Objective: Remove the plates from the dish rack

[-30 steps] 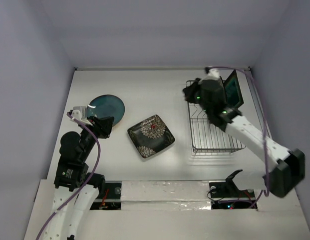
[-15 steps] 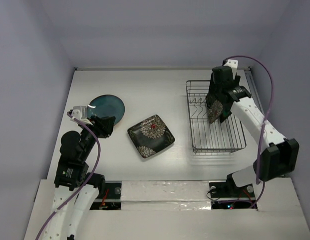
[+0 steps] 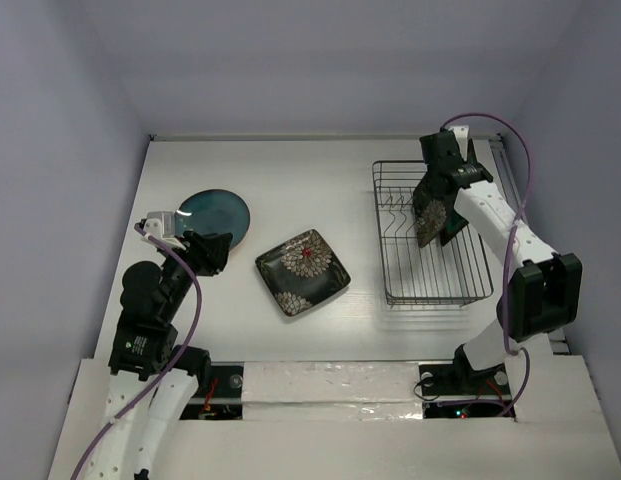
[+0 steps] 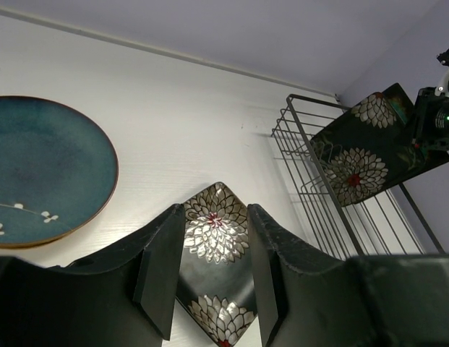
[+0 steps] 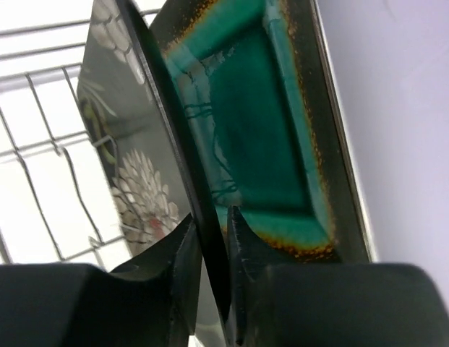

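The grey wire dish rack stands at the right. A dark square white-flowered plate stands upright in it, with the square teal dark-rimmed plate just behind. My right gripper comes down from above, and its jaws are shut on the flowered plate's top rim. A second dark flowered plate lies flat mid-table. The round teal plate lies at the left. My left gripper hovers open and empty beside it, with the flat flowered plate seen between its jaws. The tan plate is out of view.
White side walls close in the table on the left, back and right. The rack sits close to the right wall. A foil-covered strip runs along the near edge between the arm bases.
My right arm swung from the rack's far left corner to above the standing plates and settled onto the flowered plate's rim. The left arm has not moved.
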